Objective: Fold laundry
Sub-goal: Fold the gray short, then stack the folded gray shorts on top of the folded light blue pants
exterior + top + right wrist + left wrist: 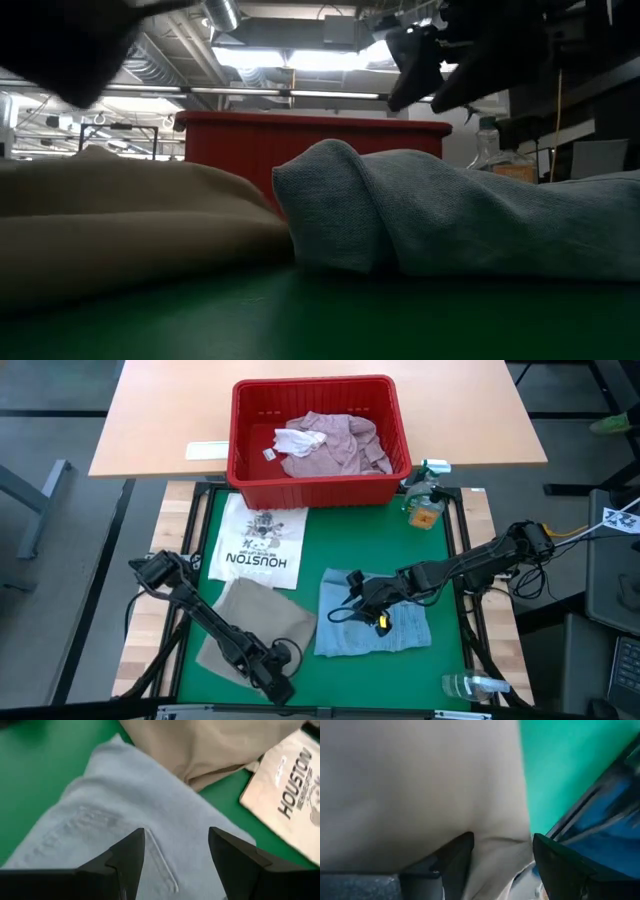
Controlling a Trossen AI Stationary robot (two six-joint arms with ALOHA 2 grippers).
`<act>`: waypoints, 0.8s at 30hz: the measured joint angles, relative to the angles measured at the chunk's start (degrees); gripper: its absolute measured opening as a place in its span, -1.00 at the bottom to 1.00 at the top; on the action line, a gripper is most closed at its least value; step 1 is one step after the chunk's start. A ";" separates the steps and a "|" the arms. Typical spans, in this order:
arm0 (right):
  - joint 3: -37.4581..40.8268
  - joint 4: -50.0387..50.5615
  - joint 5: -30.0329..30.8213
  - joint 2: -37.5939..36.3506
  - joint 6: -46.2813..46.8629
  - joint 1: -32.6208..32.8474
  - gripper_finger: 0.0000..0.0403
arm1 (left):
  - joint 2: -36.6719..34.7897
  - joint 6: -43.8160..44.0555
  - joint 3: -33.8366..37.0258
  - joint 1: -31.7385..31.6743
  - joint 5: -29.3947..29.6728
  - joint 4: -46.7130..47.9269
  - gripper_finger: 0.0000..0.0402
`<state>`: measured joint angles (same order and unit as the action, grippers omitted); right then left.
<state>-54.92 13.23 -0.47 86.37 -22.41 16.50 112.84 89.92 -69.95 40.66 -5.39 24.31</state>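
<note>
The folded light blue jeans (pixel 375 622) lie on the green mat, right of centre. My right gripper (pixel 355 598) hovers open above their left part, its fingers over the denim (pixel 150 820) and clear of it in the low view (pixel 430 75). A tan cloth (pixel 255 622) lies flat at the near left. My left gripper (pixel 278 685) stands open at its near right corner, one finger on either side of the cloth's edge (pixel 495 855). The pink shirt (pixel 330 445) lies heaped in the red basket (pixel 315 385). My left gripper points steeply down at the tan cloth's near right corner (pixel 492 847), with the cloth's edge between its open fingers (pixel 457 855). Whether the fingertips touch the cloth, I cannot tell.
A folded white T-shirt printed HOUSTON (pixel 262 540) lies on the mat at the far left, below the basket. A spray bottle (pixel 425 495) stands at the far right corner; another bottle (pixel 470 685) lies at the near right. Bare green mat (pixel 400 550) shows between them.
</note>
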 joint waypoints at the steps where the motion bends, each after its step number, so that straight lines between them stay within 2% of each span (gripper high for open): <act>1: 0.00 -0.70 -0.41 0.00 0.01 0.02 0.10 | -0.01 1.33 0.00 -0.05 -1.74 1.81 0.05; 6: 0.00 -2.60 -0.66 0.00 0.02 0.02 0.10 | 0.15 8.94 0.22 -1.07 -11.72 7.89 0.04; 14: 0.00 -10.18 -0.68 1.64 -0.37 0.02 0.10 | 0.17 13.50 0.30 -1.42 -8.85 7.83 -0.02; 19: -0.55 -18.15 -3.01 6.73 -0.38 0.02 0.10 | 0.20 15.21 0.35 -1.84 -8.42 7.70 -0.03; 24: -6.51 -19.24 -4.16 13.23 -0.35 0.04 0.10 | 0.20 16.45 0.35 -1.87 -7.67 7.57 -0.03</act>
<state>-61.43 -6.01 -4.62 99.60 -22.76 16.53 113.03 106.37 -69.60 38.80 -13.06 31.88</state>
